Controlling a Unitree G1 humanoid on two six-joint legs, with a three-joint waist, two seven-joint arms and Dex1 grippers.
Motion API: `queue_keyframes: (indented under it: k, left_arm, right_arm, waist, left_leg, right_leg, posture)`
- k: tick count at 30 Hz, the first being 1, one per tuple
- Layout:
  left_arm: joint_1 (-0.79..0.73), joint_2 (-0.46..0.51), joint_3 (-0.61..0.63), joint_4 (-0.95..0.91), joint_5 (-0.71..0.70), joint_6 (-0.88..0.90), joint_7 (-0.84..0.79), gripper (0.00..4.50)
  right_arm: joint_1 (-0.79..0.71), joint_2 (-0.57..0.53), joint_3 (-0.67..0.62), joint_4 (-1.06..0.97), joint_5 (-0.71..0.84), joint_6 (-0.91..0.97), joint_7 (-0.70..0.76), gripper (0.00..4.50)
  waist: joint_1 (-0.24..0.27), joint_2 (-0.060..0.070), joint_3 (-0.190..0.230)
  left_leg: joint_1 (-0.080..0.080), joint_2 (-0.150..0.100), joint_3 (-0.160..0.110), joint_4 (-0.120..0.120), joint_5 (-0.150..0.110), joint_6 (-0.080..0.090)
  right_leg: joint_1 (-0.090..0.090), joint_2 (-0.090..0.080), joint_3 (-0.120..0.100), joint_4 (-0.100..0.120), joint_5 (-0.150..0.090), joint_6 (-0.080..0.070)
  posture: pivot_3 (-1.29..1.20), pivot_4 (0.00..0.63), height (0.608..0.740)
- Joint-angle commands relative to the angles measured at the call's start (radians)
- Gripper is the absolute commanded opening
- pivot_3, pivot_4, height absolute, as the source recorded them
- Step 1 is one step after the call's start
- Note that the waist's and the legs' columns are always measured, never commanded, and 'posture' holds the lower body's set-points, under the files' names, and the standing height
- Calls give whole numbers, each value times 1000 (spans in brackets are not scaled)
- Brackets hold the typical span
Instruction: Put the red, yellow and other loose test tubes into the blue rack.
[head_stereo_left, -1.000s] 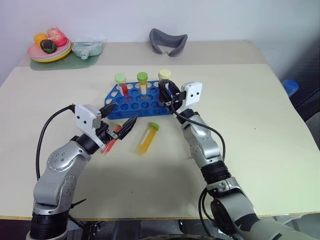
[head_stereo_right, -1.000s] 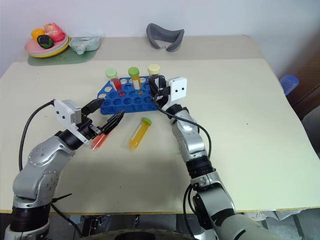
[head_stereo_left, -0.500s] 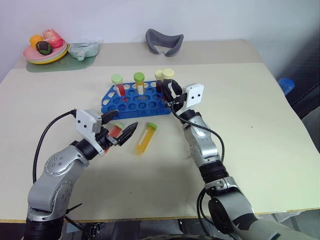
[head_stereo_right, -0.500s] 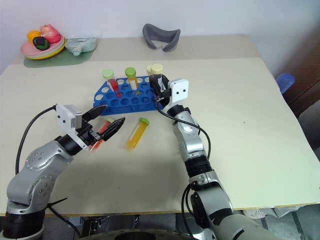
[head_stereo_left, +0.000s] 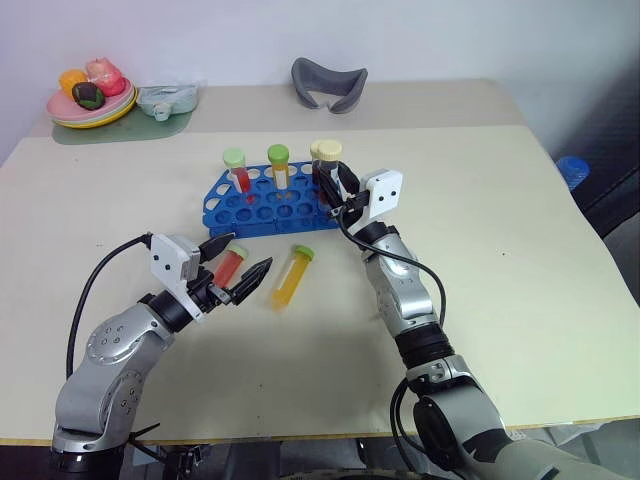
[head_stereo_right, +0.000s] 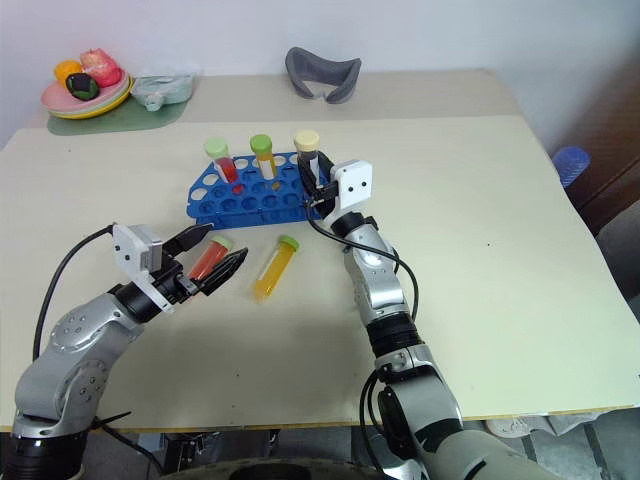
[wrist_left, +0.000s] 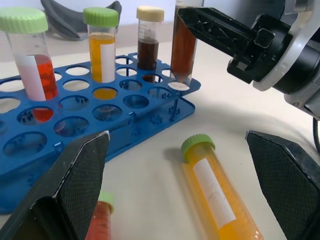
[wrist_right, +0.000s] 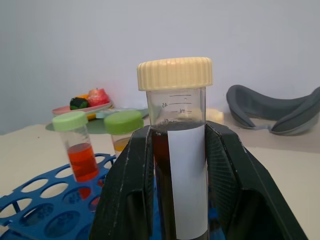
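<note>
The blue rack (head_stereo_left: 262, 203) stands mid-table with a red tube (head_stereo_left: 236, 171), a yellow tube (head_stereo_left: 279, 166) and a brown tube (wrist_left: 149, 39) upright in it. My right gripper (head_stereo_left: 335, 187) is shut on a second brown tube with a cream cap (wrist_right: 175, 150), held upright over the rack's right end, its tip at a corner hole (wrist_left: 181, 82). On the table in front of the rack lie a loose red tube (head_stereo_left: 229, 267) and a loose yellow tube (head_stereo_left: 290, 277). My left gripper (head_stereo_left: 240, 263) is open and low, its fingers either side of the loose red tube without touching it.
A plate of toy food (head_stereo_left: 88, 98) and a clear packet (head_stereo_left: 165, 98) sit on a green mat at the back left. A grey curved piece (head_stereo_left: 330, 84) lies at the back middle. A blue object (head_stereo_left: 578, 171) sits beyond the table's right edge.
My left gripper has sunk a little and drawn back, still open over the loose red tube. The right gripper keeps the brown tube at the rack's right end.
</note>
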Motion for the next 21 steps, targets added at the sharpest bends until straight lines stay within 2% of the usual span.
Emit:
queue_keyframes:
  k: [1,21]
  left_arm:
    - [6,5,16,-21,7,-31,-7,4500]
    - [-5,10,11,-28,5,-22,5,4500]
  right_arm:
    - [-16,15,-3,11,-6,-22,2,1193]
    - [14,19,7,8,-12,-39,17,1193]
  waist:
    - [0,0,0]
    - [0,0,0]
  left_leg:
    - [0,0,0,0,0,0]
    - [1,0,0,0,0,0]
  right_leg:
    - [0,0,0,0,0,0]
    - [0,0,0,0,0,0]
  posture:
    - [0,150,740]
    - [0,150,740]
